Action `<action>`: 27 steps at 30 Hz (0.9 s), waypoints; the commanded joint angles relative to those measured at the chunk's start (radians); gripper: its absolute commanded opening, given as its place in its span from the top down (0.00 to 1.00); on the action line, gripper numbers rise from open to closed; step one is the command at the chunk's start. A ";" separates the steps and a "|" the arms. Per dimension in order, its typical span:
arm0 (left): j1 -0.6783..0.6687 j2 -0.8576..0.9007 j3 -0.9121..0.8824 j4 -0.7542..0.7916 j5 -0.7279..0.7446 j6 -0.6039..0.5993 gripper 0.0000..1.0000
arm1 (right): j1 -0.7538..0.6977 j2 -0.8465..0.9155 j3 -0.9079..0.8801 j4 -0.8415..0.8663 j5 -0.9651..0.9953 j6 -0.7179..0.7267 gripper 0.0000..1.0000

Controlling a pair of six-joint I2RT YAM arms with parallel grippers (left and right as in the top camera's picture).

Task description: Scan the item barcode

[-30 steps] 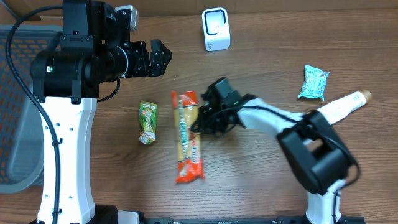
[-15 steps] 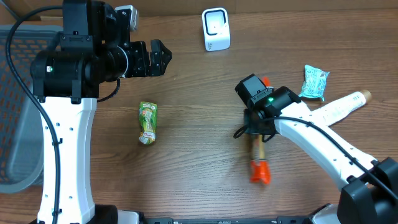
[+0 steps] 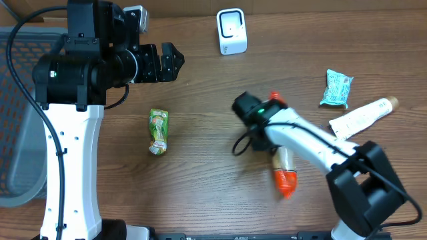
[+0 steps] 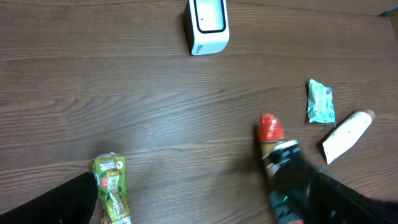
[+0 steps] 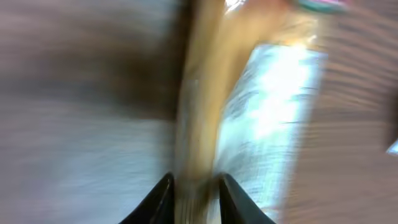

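- Pinched the snack pack (image 3: pixel 285 179) in the right tool (image 5: pixel 194 186), over the tabletop's (image 3: pixel 200 187) right half.
- Ran lengthwise near-to-far, with the scanner (image 3: pixel 231 31) well apart beyond its far end.
- Found the left tool (image 3: pixel 171 61) spread wide.

1. A robot lab is posing as a shop checkout: a left arm (image 3: pixel 73 73) and a right arm (image 3: pixel 303 137) are reaching over a wood-grain table (image 3: pixel 200 180).
2. A white barcode scanner (image 3: pixel 231 31) is standing at 12 o'clock.
3. Packaged goods are lying about: a green pouch (image 3: pixel 158 131) toward 9 o'clock, a teal packet (image 3: pixel 337 88) and a white tube (image 3: pixel 362 115) toward 3 o'clock.
4. A grey mesh basket (image 3: pixel 15 153) is sitting at the 9 o'clock edge.
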 commanded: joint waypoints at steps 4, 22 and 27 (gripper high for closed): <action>0.005 0.007 0.005 0.001 0.008 0.001 0.00 | 0.192 0.000 0.040 0.173 -0.352 -0.092 0.35; 0.005 0.007 0.005 0.001 0.008 0.001 0.00 | -0.290 -0.047 0.269 -0.166 -0.443 -0.090 0.00; 0.005 0.007 0.005 0.001 0.008 0.001 0.01 | -0.474 -0.046 0.146 -0.143 -0.656 -0.273 0.00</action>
